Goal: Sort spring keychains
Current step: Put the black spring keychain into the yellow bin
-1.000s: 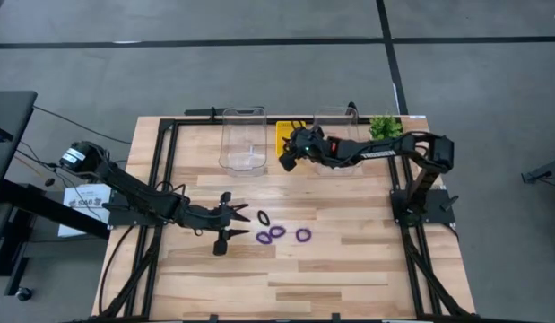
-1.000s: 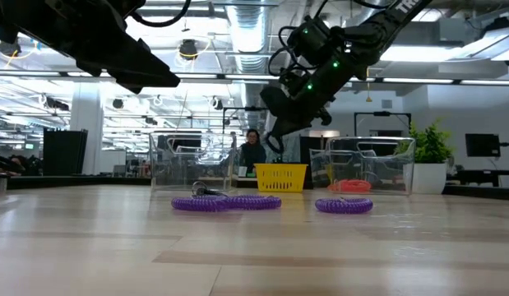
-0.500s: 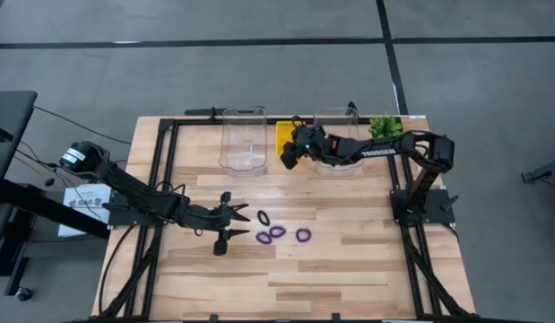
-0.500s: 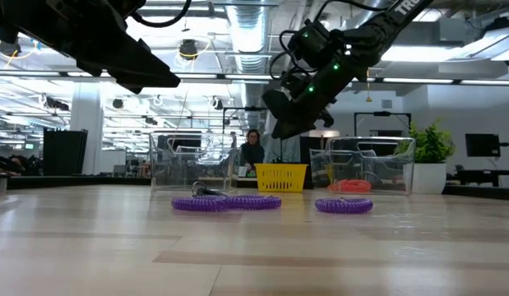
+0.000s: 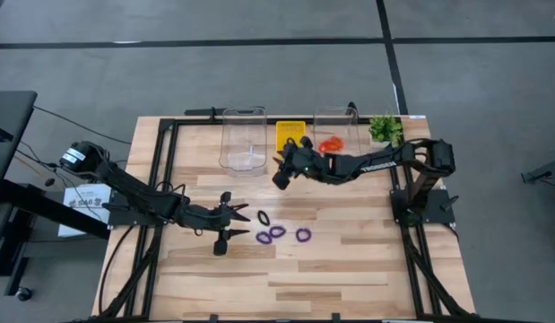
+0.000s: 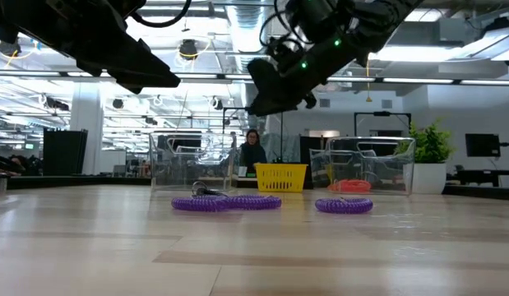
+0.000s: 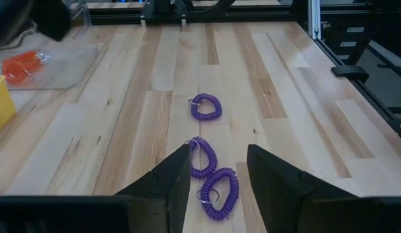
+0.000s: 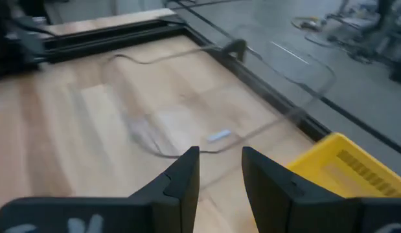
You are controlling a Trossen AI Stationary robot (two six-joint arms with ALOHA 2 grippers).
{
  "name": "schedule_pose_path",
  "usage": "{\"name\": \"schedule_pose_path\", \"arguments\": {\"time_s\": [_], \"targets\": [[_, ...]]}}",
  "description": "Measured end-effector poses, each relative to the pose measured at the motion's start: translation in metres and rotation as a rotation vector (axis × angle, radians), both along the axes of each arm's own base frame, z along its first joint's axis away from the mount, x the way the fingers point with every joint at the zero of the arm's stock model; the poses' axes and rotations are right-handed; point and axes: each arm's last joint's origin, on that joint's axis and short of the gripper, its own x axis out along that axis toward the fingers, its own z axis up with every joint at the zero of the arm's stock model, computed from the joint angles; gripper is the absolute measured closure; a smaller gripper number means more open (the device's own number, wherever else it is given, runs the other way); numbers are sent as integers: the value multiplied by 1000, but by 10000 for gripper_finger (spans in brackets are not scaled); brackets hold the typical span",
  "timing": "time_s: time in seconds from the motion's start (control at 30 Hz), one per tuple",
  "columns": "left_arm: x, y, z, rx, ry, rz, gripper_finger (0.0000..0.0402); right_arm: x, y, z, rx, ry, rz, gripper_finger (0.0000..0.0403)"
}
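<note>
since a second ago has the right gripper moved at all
Yes. In the high view the right gripper has swung from the front of the yellow tray toward the table's middle, its arm uncovering the orange-red keychains inside the right clear bin.

Yellow plastic tray (image 5: 288, 135) sits at table's far edge; clear plastic bins either side: left one (image 5: 243, 139), right one (image 5: 336, 135); coiled purple keychains (image 5: 277, 232) in front.

- The left arm reaches out well above the table from its left edge, its left gripper (image 5: 230, 222) near the table's middle with fingers (image 7: 164, 181) spread apart and nothing between them.
- The right arm stretches from the right side, raised above the table; the right gripper (image 5: 281, 172) has fingers (image 8: 181, 178) parted, empty.
</note>
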Motion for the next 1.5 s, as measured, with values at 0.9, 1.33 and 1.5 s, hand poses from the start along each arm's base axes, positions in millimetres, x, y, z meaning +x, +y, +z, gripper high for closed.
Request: {"name": "schedule_pose_path", "arguments": {"time_s": [0.9, 1.33, 1.5], "targets": [[0, 0, 0, -27, 2, 11, 252, 0, 107, 1, -36, 7, 300, 301], [-1, -4, 0, -96, 28, -90, 252, 12, 126, -35, 8, 40, 422, 301], [-1, -4, 0, -96, 28, -90, 252, 21, 128, -64, 33, 32, 408, 301]]}}
